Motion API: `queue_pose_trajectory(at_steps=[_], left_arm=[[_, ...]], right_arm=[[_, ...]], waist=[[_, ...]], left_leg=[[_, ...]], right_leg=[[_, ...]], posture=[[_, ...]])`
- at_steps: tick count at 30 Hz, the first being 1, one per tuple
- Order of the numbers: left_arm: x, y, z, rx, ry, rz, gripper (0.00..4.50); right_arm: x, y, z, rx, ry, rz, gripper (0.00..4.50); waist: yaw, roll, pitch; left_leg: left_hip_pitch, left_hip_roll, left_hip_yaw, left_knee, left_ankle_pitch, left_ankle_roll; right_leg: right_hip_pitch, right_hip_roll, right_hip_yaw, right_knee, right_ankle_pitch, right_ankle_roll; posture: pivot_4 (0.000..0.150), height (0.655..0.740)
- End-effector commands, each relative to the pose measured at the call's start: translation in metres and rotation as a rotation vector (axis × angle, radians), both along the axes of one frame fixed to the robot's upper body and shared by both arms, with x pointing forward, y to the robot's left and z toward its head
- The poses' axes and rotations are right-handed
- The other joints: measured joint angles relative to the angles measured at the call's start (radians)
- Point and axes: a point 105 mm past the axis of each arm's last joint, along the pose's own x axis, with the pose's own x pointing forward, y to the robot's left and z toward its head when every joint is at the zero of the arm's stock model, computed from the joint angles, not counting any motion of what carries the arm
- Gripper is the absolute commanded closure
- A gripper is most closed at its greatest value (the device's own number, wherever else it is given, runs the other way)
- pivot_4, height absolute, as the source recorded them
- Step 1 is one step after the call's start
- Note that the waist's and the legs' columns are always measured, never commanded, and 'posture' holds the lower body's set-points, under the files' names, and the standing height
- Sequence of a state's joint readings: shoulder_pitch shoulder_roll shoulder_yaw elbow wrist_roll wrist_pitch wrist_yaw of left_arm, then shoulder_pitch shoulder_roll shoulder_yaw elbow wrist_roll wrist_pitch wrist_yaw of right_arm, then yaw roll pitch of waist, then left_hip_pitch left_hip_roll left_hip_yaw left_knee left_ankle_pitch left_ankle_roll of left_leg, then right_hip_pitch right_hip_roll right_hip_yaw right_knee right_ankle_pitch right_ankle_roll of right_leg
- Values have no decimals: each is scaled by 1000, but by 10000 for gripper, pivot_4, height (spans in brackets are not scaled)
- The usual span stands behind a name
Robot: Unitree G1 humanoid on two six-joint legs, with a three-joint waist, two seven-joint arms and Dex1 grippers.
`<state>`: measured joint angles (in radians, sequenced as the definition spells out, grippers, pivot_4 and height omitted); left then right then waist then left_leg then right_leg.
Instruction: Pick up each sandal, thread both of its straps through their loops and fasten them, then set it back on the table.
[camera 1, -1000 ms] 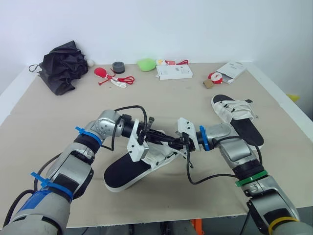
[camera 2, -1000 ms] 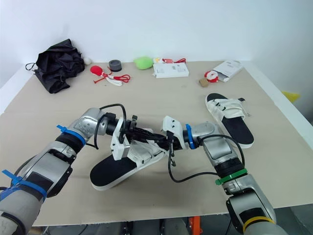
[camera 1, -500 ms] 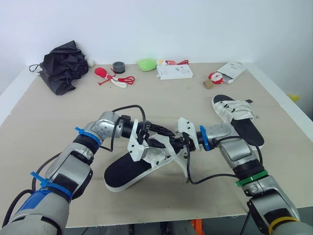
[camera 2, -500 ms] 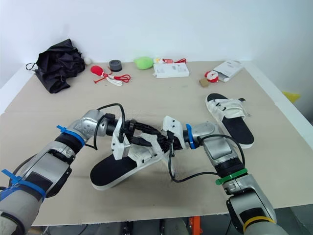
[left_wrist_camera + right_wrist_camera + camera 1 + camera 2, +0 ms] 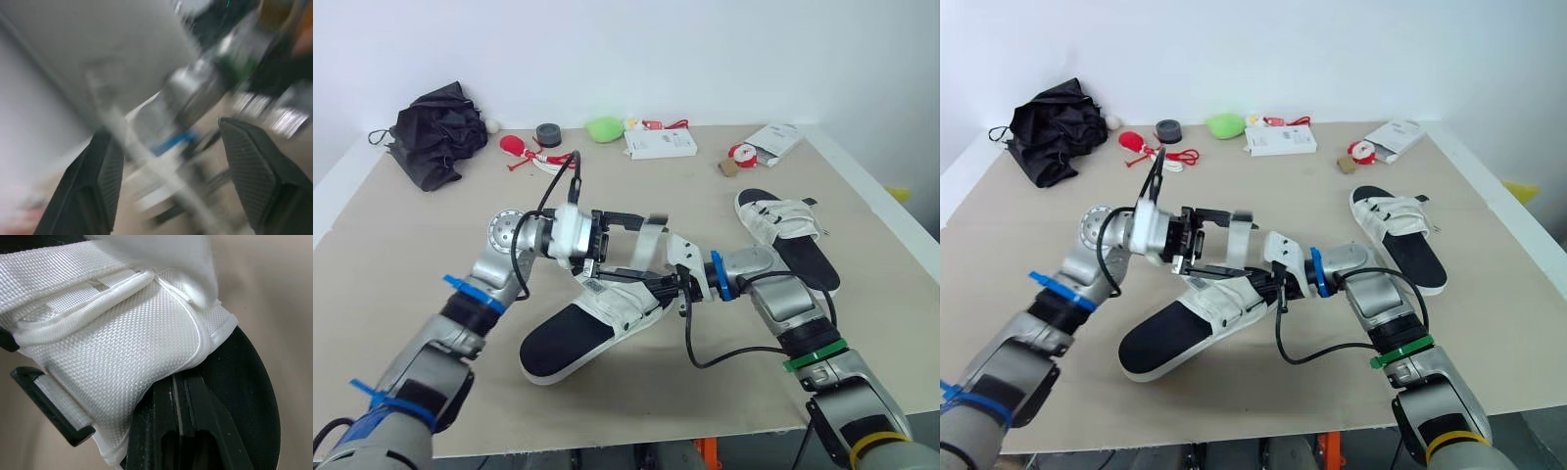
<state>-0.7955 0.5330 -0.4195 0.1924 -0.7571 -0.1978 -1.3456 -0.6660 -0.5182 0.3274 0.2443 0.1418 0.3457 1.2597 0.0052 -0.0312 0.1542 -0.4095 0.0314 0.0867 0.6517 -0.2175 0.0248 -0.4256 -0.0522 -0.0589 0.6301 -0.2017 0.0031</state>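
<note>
Beige table [image 5: 401,225] against a white wall [image 5: 724,49], and we log by size. The near sandal [image 5: 570,338] has a black footbed and a white upper. It sits mid-table between the two arms, angled, with its plain end low on the table toward the robot's left and its strapped end up by the grippers. The far sandal [image 5: 788,235] lies flat on the robot's right side, well apart from the near one, with white straps across it and no gripper on it. A black umbrella [image 5: 435,132] is bundled at the far left corner. The left gripper [image 5: 631,247] hangs above the near sandal's strapped end. In the wrist view the left fingers [image 5: 98,181] are spread wide. One white strap [image 5: 652,240] stands upright between the tips, and we cannot tell if either pad touches it. The right gripper [image 5: 674,284] is at the sandal's side. The right fingers [image 5: 171,431] are pressed together, pinching the edge of the white upper just beside the black sole, with a black buckle [image 5: 49,404] near. At the back edge we note a white box [image 5: 661,144], a white packet [image 5: 775,137], a green lump [image 5: 605,128] and a grey tape roll [image 5: 547,132]. Red-and-white bits [image 5: 529,155] lie near the roll.
</note>
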Motion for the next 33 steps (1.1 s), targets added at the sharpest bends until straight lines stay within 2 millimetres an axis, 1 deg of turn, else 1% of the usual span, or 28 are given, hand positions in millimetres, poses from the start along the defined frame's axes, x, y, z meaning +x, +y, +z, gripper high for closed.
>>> queue_pose_trajectory(at_steps=[1, 4, 8, 10, 11, 12, 15, 17, 18, 19, 22, 24, 29, 31, 33], left_arm=[[-22, 4, 2, 60, 41, -103, 14418], [-22, 8, -2, 77, 25, -91, 14418], [-18, 9, 1, 64, 69, -81, 14418], [-18, 8, 5, 58, 98, -85, 14418], [-20, 10, 3, 82, 130, -99, 14418], [-24, 11, -1, 113, 155, -117, 14418], [-35, 20, -21, 271, 262, -158, 14418], [-44, 29, -39, 390, 321, -184, 14418], [-46, 32, -45, 430, 345, -188, 14418], [-48, 37, -53, 510, 426, -180, 14418], [-56, 44, -70, 646, 521, -173, 14418], [-60, 43, -73, 652, 544, -190, 14418], [-63, 35, -76, 623, 689, -184, 14418], [-58, 31, -80, 604, 717, -141, 14418], [-46, 30, -89, 599, 686, -46, 14418]], right_arm=[[-4, -13, -35, -110, 92, -48, 45000], [-3, -12, -34, -108, 92, -47, 45000], [-3, -14, -35, -111, 91, -49, 45000], [-3, -14, -35, -112, 91, -50, 45000], [-3, -14, -35, -112, 90, -50, 45000], [-3, -14, -35, -113, 90, -51, 45000], [-3, -14, -35, -114, 88, -52, 45000], [-3, -14, -35, -113, 88, -52, 45000], [-3, -14, -35, -113, 88, -51, 45000], [-2, -14, -36, -114, 88, -52, 45000], [-3, -13, -36, -115, 90, -50, 45000], [-3, -13, -37, -116, 90, -51, 45000], [-4, -14, -37, -116, 93, -53, 45000], [-4, -14, -37, -116, 94, -53, 45000], [-5, -15, -37, -115, 95, -55, 45000]], waist=[[1, 0, 0], [2, 0, 0], [2, 0, 0], [2, 0, 0], [2, 0, 0], [2, 0, 0], [2, 0, 0], [1, 0, 0], [1, 0, 0], [1, 0, 0], [1, 0, 0], [2, 0, 0], [2, 0, 0], [2, 0, 0], [2, 0, 0]], left_leg=[[2, 0, 0, 0, 0, 0], [2, 0, -1, 1, 0, 0], [2, 0, -1, 2, 0, -1], [2, 0, -1, 2, 0, -1], [2, 0, 0, 2, 0, -1], [2, 0, 0, 1, 0, -1], [2, 0, 0, 1, 0, -1], [2, 0, -1, 1, 0, -1], [2, 0, -1, 1, 0, -1], [2, 0, -1, 1, 0, -1], [2, 0, -1, 1, 0, -1], [2, 0, -1, 1, 0, -1], [1, 1, -2, 1, 0, -1], [1, 1, -2, 1, 0, -1], [1, 1, -2, 1, 0, -1]], right_leg=[[1, 0, 0, 0, -2, -3], [2, 0, -1, 0, -2, -3], [2, 0, 0, 0, -1, -3], [2, 0, 0, 0, -2, -3], [2, 0, 0, 0, -2, -3], [2, 0, 1, 0, -2, -3], [2, 1, 1, 0, -2, -3], [1, 1, 1, 0, -2, -4], [1, 1, 1, 0, -2, -4], [1, 1, 1, 0, -2, -4], [1, 0, 1, 0, -2, -4], [1, -3, 2, 0, -2, -4], [1, -3, 2, 0, -3, -5], [1, -3, 2, 0, -3, -5], [1, -3, 2, 0, -3, -5]], posture=[[1500, 7400], [1500, 7400], [1500, 7400], [1500, 7400], [1500, 7400], [1500, 7400], [1500, 7400], [1500, 7400], [1500, 7400], [1500, 7400], [1500, 7400], [1500, 7400], [1500, 7400], [1500, 7400], [1500, 7400]])
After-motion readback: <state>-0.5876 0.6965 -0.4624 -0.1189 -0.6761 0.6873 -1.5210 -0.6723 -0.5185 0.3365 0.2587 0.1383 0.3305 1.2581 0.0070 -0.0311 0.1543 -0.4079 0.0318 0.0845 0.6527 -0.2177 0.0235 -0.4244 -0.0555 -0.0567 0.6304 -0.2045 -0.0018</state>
